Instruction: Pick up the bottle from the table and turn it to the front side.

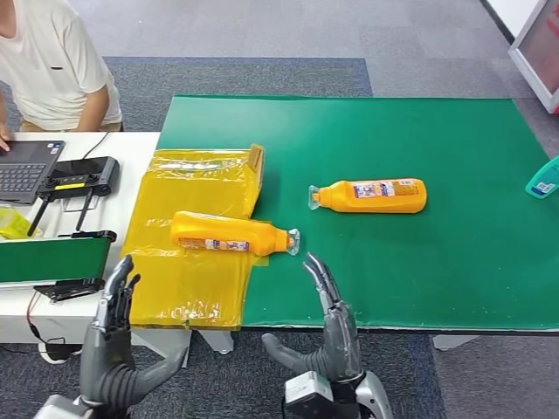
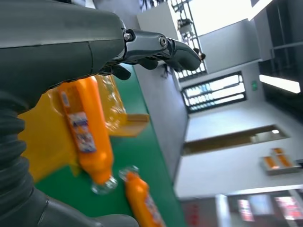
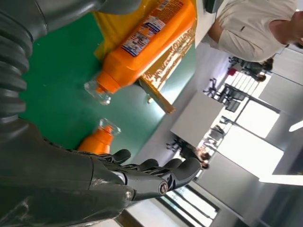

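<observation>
— You asked me about the fingers first. How did they stand at that moment?

— On your left hand (image 1: 113, 301) the fingers (image 1: 125, 271) were spread apart and straight, and they held nothing. The right hand (image 1: 333, 319) was the same: fingers (image 1: 320, 272) wide and pointing forward over the near edge of the desk (image 1: 461, 262), with nothing between them. Both hands hovered in front of the desk, not touching anything.

— And which way did the bottle lie from them?

— The near bottle (image 1: 227, 234) lay on its side on the yellow plastic sheet (image 1: 178, 288), just beyond your fingertips and between the two hands. Its long axis ran across you, left to right, with the clear cap (image 1: 293, 241) toward your right hand and the base toward your left. In the right wrist view you could see this bottle (image 3: 150, 45) with its cap end close to that hand.

— Which hand was nearer?

— I judge the right hand was nearer to the neck and the left nearer to the body, but the distances looked almost equal. A second bottle (image 1: 372, 195) lay farther back on the green mat, also across you, with its cap toward the first bottle. You needed, I think, to reach forward and close across the short width of the near bottle.
</observation>
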Controlling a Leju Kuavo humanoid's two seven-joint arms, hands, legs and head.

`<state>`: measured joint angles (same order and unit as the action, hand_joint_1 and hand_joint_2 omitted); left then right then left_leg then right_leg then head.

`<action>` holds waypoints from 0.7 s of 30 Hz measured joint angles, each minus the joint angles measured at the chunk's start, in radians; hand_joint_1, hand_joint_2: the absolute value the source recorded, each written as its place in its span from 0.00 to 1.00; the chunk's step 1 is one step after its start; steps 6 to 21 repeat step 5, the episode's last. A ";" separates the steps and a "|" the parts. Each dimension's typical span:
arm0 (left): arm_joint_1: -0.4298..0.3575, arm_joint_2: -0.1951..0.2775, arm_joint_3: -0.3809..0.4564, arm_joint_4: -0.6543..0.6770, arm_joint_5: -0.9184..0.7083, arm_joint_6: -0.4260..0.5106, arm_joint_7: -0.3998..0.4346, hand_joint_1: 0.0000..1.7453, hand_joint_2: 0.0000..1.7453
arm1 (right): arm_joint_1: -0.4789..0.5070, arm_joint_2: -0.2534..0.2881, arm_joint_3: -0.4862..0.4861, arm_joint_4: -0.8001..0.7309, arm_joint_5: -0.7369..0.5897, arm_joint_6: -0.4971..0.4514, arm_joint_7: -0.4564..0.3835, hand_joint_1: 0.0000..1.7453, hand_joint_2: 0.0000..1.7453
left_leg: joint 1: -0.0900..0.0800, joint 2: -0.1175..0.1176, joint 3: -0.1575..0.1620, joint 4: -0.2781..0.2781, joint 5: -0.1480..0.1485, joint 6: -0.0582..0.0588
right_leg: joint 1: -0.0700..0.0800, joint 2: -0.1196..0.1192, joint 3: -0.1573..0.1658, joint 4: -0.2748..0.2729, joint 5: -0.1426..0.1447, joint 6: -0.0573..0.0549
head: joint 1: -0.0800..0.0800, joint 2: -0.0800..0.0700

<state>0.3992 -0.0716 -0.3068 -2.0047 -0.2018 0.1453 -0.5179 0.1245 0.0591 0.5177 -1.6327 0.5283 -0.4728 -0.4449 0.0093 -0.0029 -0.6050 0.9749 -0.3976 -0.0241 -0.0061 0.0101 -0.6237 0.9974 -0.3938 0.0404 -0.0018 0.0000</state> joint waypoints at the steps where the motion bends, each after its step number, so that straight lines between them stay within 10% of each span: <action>1: 0.015 -0.005 0.008 -0.020 0.052 -0.029 -0.021 0.00 1.00 | 0.009 0.002 -0.021 -0.008 -0.041 0.034 0.006 0.00 1.00 | 0.000 0.000 0.000 0.000 0.000 0.000 | 0.000 0.000 0.000 0.000 0.000 0.000 | 0.000 0.000; 5: 0.049 -0.026 0.025 -0.060 0.076 -0.096 -0.053 0.00 1.00 | 0.034 0.006 -0.092 -0.029 -0.228 0.204 0.020 0.00 1.00 | 0.000 0.000 0.001 0.000 -0.001 0.001 | -0.001 0.000 0.002 0.000 0.000 0.001 | 0.000 0.000; 21: 0.049 -0.026 0.025 -0.060 0.076 -0.096 -0.053 0.00 1.00 | 0.034 0.006 -0.092 -0.029 -0.228 0.204 0.020 0.00 1.00 | 0.000 0.000 0.001 0.000 -0.001 0.001 | -0.001 0.000 0.002 0.000 0.000 0.001 | 0.000 0.000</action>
